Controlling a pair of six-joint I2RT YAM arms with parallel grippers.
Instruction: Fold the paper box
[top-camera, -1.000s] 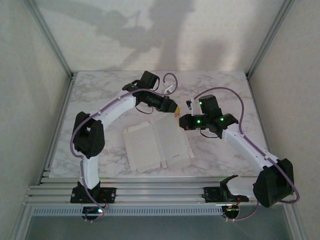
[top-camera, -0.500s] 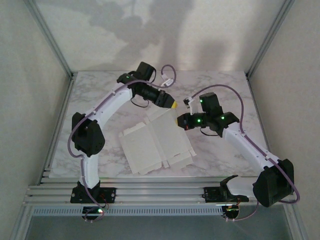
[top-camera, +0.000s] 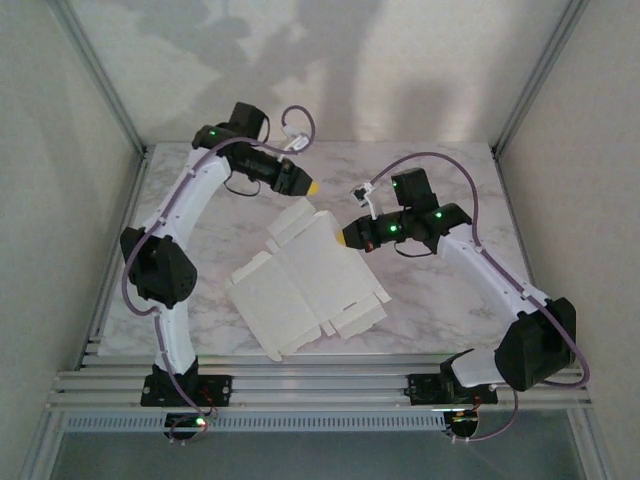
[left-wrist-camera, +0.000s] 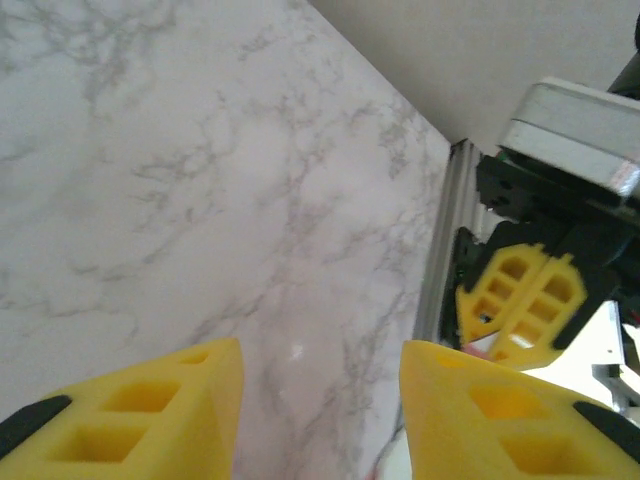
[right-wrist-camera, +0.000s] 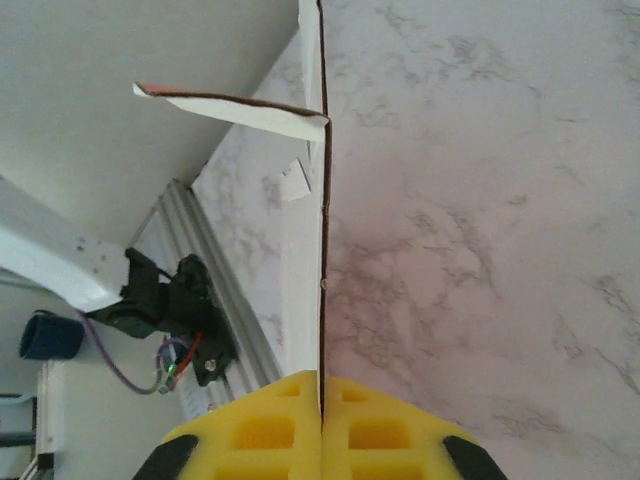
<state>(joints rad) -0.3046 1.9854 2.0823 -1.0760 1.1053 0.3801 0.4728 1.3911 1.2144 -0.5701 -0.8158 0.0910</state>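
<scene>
The paper box (top-camera: 300, 285) lies unfolded with its white face up in the middle of the marble table, its far right edge raised. My right gripper (top-camera: 347, 238) is shut on that edge. In the right wrist view the sheet (right-wrist-camera: 303, 260) runs edge-on between the yellow fingers (right-wrist-camera: 270, 430), with a small flap (right-wrist-camera: 240, 105) sticking out at the far end. My left gripper (top-camera: 312, 187) hangs open behind the box, apart from it. Its yellow fingers (left-wrist-camera: 190, 400) stand wide over bare marble, and the right gripper's fingers (left-wrist-camera: 520, 300) show beyond them.
The marble table (top-camera: 440, 300) is bounded by an aluminium rail frame (top-camera: 300, 385) along the near edge, where both arm bases sit. Upright frame posts (top-camera: 130, 130) and plain walls close the back and sides.
The left gripper has opened, let go of the box's far edge and drawn back to the left. The right gripper has moved left with the edge, and the box has shifted left and turned.
</scene>
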